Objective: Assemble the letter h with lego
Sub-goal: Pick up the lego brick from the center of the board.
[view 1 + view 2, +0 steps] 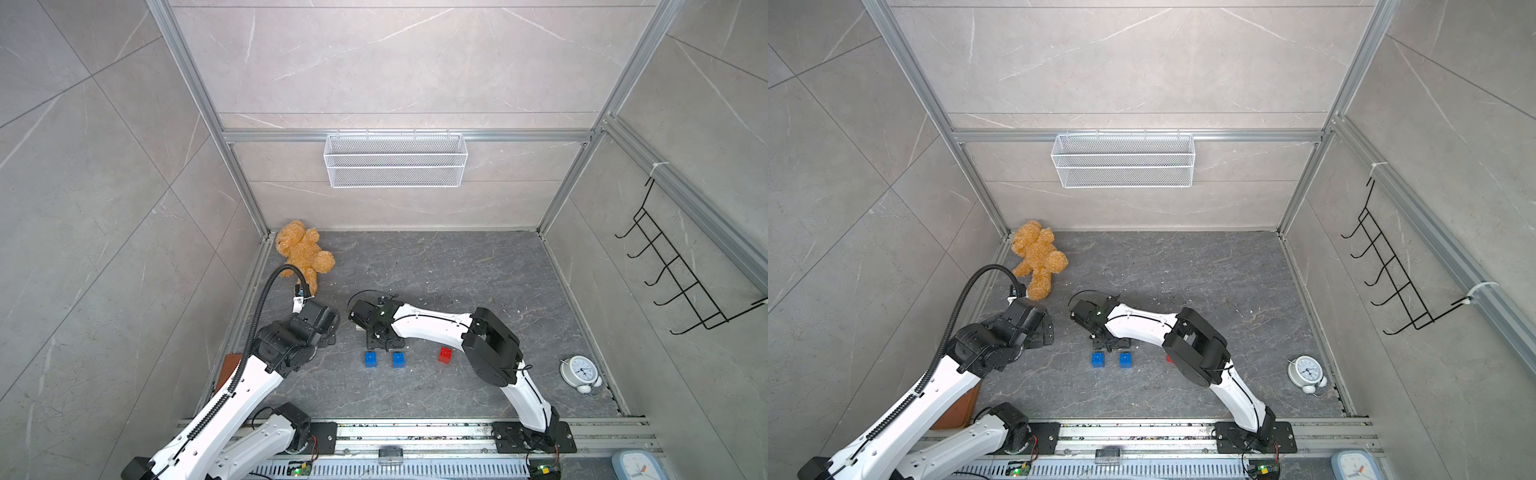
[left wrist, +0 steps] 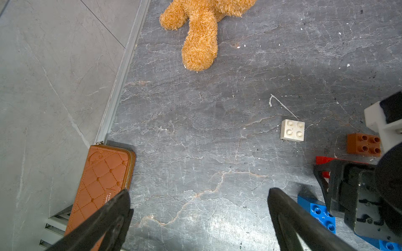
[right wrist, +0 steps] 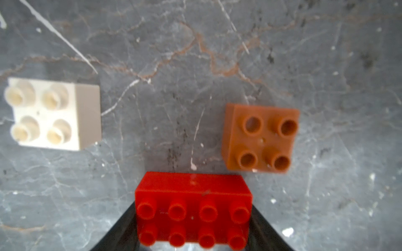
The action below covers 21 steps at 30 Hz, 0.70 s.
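Dark stone table, work surface. Left gripper hangs spread wide and empty, apparently parked clear. Right gripper clamps the long red brick by its short ends, studs up, probably for lifting; white brick and brown brick lie near, untouched.

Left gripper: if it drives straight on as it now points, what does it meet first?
Likely bare table: nothing lies right ahead of the open left gripper. The teddy is farther along, the white brick off-line. Depth unclear.
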Tool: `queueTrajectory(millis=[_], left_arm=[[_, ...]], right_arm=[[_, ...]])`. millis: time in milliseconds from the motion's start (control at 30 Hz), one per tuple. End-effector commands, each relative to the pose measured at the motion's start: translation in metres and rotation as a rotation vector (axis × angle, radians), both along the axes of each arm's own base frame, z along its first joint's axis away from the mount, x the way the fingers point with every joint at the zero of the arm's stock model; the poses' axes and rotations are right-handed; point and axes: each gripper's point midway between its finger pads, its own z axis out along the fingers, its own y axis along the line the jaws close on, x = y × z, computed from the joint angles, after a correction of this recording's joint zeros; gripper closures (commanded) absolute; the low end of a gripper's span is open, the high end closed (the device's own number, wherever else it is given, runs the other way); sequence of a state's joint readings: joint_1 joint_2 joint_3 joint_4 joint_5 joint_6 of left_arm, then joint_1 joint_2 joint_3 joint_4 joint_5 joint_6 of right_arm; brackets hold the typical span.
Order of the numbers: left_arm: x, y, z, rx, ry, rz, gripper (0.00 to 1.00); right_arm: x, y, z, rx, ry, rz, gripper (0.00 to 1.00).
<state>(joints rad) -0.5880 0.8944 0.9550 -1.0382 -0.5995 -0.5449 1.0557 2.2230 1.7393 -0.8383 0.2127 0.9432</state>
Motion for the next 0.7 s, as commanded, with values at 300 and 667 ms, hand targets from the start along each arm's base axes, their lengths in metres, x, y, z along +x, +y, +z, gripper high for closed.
queueTrajectory(millis=[300,667], left_arm=[[-0.001,0.011,0.014,-0.009,-0.071,0.034,0.01],[-0.002,0.013,0.016,-0.014,-0.082,0.040,0.01]], right_arm=[[-0.028,0.000,0.069,0.065,-0.022,-0.009,1.00],[-0.063,0.009,0.074,-0.022,0.047,0.021,1.00]])
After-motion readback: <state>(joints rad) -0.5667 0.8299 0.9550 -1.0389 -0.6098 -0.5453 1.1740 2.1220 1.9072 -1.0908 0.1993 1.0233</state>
